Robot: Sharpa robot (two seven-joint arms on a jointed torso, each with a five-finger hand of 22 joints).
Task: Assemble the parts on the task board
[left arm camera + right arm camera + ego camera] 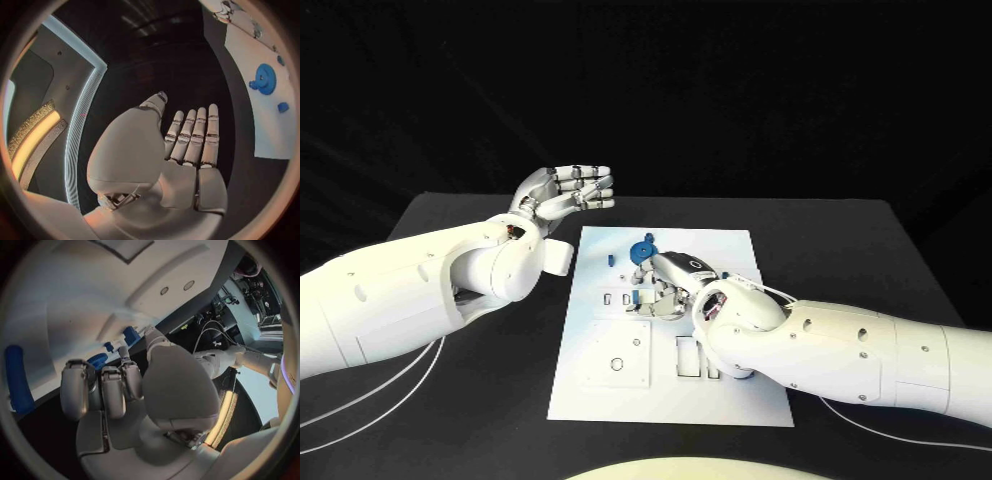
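White, the task board (733,400) lies in the middle of the black table (877,250); a blue gear (643,250) sits on the board's far part, with a smaller blue part (612,257) just beside it, towards the left arm; the left wrist view shows the same gear (265,79) and a small blue piece (283,107) near it on the board (269,135). The right hand (678,285) is down over the board, just nearer than the gear, its fingers (103,385) curled in close to the white surface; small blue parts (99,360) lie right at the fingertips (whether anything is pinched there I cannot tell). The left hand (567,192) is raised off the board, beyond its far left corner, holding nothing; its fingers (195,132) are straight, side by side, the thumb apart.
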